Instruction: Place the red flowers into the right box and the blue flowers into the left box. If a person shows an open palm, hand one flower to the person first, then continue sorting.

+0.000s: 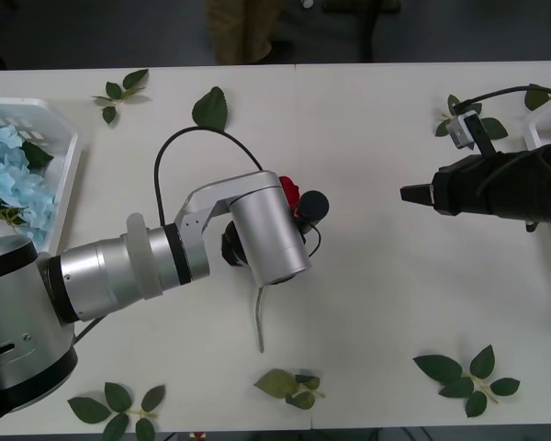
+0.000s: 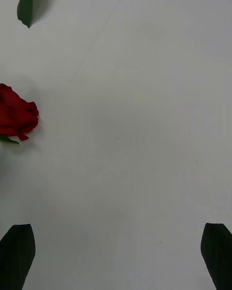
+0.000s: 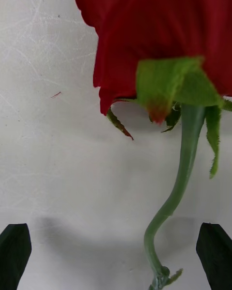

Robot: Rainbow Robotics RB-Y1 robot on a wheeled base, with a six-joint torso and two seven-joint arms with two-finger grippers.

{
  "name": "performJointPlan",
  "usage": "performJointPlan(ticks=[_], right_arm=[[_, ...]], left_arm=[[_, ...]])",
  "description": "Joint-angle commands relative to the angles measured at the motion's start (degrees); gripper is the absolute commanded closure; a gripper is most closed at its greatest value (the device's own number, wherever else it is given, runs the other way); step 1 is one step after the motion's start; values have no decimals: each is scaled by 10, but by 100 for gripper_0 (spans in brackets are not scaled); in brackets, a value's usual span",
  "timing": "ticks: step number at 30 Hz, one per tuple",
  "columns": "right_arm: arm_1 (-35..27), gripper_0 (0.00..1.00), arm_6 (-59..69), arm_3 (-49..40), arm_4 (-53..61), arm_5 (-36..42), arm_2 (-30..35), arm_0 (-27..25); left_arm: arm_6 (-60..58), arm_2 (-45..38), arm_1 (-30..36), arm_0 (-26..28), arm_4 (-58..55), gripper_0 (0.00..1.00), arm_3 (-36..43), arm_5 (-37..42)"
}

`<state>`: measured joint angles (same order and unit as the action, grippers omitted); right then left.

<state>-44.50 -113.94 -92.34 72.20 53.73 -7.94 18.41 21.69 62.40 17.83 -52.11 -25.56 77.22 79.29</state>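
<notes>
One red rose (image 1: pixel 287 191) lies on the table (image 1: pixel 376 303), head toward the far edge, stem running back toward the robot. The left gripper (image 3: pixel 115 256) hovers spread over its stem; the right gripper (image 2: pixel 116 256), spread too, hangs well right of the rose.

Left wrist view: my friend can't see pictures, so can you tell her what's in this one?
A red rose lies on a white table, its big head close to the camera and its thin green stem curving down between the left gripper's two black fingertips, which are open at the bottom corners and not touching it.
</notes>
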Motion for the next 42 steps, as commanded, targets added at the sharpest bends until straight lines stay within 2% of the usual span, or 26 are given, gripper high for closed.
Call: performJointPlan(ticks=[1,3,4,5,6,7,8,23,26,28,31,35,39,42], right_arm=[[-23,0,21,-20,-6,-6,5,-8],[-23,0,21,-20,-6,-6,5,-8],[-23,0,21,-20,-6,-6,5,-8],[-23,0,21,-20,-6,-6,6,-8],[-23,0,21,-20,-6,-8,6,-10],[-23,0,21,-20,-6,-10,5,-11],[-23,0,21,-20,-6,-13,5,-12],[-23,0,21,-20,-6,-16,5,-15],[-23,0,21,-20,-6,-16,5,-16],[-23,0,21,-20,-6,-18,5,-15],[-23,0,21,-20,-6,-19,5,-15],[-23,0,21,-20,-6,-19,5,-15],[-23,0,21,-20,-1,-19,6,-15],[-24,0,19,-20,15,-17,6,-15]], left_arm=[[-21,25,-14,-25,14,0,-1,-6],[-21,28,-14,-26,17,0,-2,-6],[-19,30,-14,-26,17,11,-2,-6],[-19,30,-13,-25,17,28,-2,-8],[-21,30,-13,-25,17,69,-2,-9],[-22,30,-13,-26,17,92,-2,-10],[-21,30,-12,-25,17,100,-2,-10],[-14,30,-1,-19,15,100,-2,-12],[-11,30,12,-16,14,100,1,-13],[2,18,56,-16,3,100,36,-14],[52,-22,99,-13,-48,100,72,-18],[130,-115,165,10,-132,100,145,-15],[220,-257,191,66,-194,100,212,-7],[304,-388,180,136,-226,100,271,-8]])
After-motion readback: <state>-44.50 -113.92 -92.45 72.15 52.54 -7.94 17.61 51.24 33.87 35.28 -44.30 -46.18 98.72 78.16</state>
